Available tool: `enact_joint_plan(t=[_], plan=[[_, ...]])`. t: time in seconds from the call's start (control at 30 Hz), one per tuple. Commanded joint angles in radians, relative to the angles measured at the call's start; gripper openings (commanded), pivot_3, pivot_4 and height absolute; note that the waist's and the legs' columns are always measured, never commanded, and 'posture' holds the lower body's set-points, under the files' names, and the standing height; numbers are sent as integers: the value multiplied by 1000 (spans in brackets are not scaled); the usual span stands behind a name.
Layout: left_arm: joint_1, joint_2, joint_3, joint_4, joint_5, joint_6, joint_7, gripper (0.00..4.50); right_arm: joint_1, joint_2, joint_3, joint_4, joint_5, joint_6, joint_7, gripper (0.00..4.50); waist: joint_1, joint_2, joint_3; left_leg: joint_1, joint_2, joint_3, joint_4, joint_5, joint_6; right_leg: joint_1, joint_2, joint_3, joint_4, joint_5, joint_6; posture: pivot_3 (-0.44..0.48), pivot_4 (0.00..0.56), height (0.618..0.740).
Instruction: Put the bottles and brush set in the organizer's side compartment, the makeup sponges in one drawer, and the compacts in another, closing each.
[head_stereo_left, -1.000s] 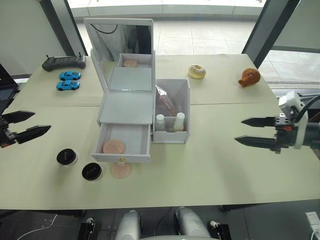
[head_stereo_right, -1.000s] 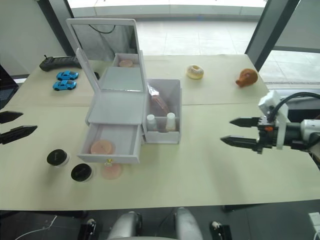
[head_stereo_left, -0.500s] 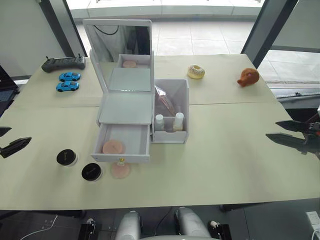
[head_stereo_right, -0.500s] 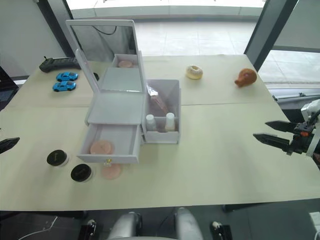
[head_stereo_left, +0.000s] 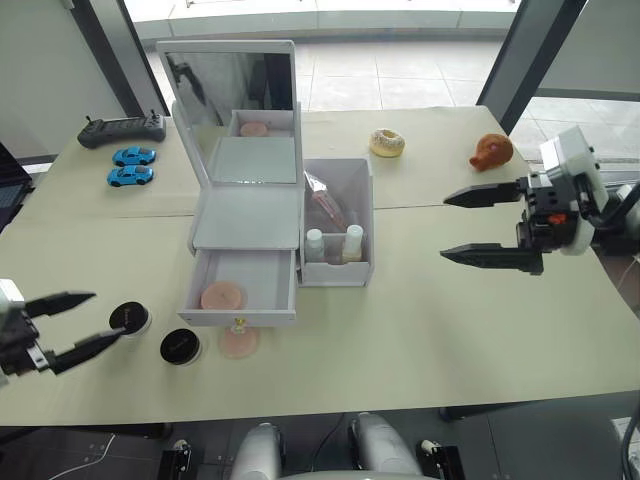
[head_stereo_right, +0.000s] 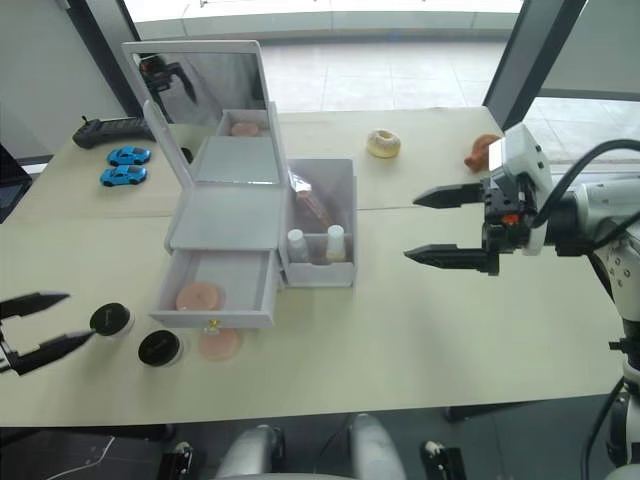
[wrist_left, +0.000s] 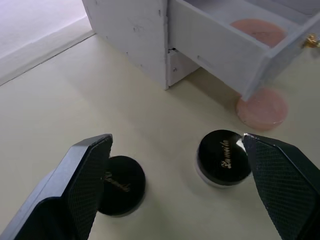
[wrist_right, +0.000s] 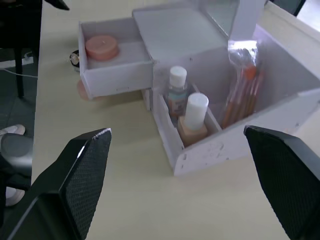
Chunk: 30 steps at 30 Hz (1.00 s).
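The two compacts (head_stereo_left: 131, 319) (head_stereo_left: 181, 346) sit just ahead of the spread, empty left gripper (head_stereo_left: 76, 323) (right gripper (head_stereo_left: 472, 225) likewise parted) on the beige table (head_stereo_left: 420, 330) beside a tiled floor (head_stereo_left: 400, 75).

black controller (head_stereo_left: 124, 128), two blue toy cars (head_stereo_left: 131, 166), donut (head_stereo_left: 387, 142), brown toy (head_stereo_left: 491, 152)

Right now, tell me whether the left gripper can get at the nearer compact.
Probably yes: the left gripper is open beside the nearer compact, with only bare table between them.
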Motion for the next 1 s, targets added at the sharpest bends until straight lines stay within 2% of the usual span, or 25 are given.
enact_joint_plan(t=[0.03,0.17,0.33,0.5,0.6,0.8,1.0], plan=[[122,-113,4,-207,-31,10,84,4470,-58,55,31,-39,27,-21,30,4500,4,-5,-1,0,0,-1,0,0,0,0,1,0,1,-1,0,0,150,740],[239,-273,-108,-375,18,-24,200,4470,-101,96,70,-52,37,2,56,4500,18,-7,-2,-1,-2,-2,1,0,0,1,0,0,-1,0,-1,0,150,740],[301,-440,-375,-469,234,-97,403,4470,-109,95,108,-80,33,39,73,4500,21,-8,-4,-1,-2,-2,2,0,0,3,1,0,-8,1,-1,0,150,740],[234,-486,-569,-404,372,-83,549,4470,-95,75,98,-141,48,57,80,4500,18,-4,-4,-1,-2,-2,2,-1,1,3,2,0,-8,1,-1,0,150,740],[206,-509,-639,-388,421,-90,623,4470,-110,51,91,-173,84,123,69,4500,17,-5,-4,-1,-2,-2,2,-1,1,3,3,1,-8,1,0,0,150,740],[114,-550,-688,-343,452,-67,738,4470,-95,22,54,-242,127,180,8,4500,19,-3,-5,-2,-2,-2,2,-1,2,3,3,0,-8,1,0,0,150,740],[28,-545,-752,-300,446,-55,770,4470,-98,-18,32,-282,163,238,-42,4500,20,7,-6,-3,-3,-2,1,-2,3,3,2,1,-11,1,0,0,150,740]])
